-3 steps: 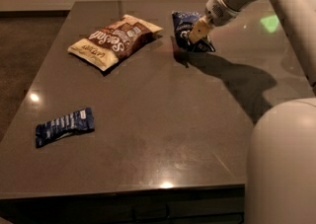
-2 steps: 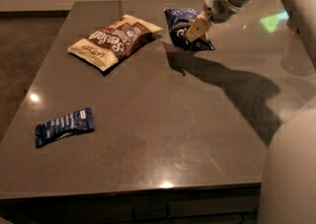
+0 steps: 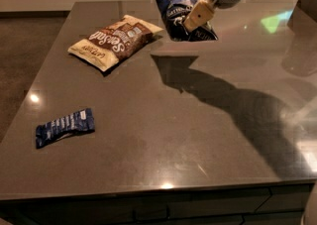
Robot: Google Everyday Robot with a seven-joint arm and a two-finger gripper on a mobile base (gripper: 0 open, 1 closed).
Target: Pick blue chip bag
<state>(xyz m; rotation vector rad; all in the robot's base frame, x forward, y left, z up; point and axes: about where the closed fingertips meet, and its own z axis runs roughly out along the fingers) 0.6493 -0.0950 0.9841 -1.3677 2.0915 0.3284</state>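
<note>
Since a second before, the blue chip bag (image 3: 177, 7) had risen off the table (image 3: 148, 154) and hung above the far part of the table, its shadow cast on the surface below. From left to right lay a small blue wrapper (image 3: 64, 127) near the front-left corner, a brown bag (image 3: 115, 41) toward the far-left corner, then the lifted bag. The lift probably wanted a slow, straight rise, since a puffy bag may slip. The gripper (image 3: 193, 21), by the far edge right of centre, was pinching the bag's right side.
</note>
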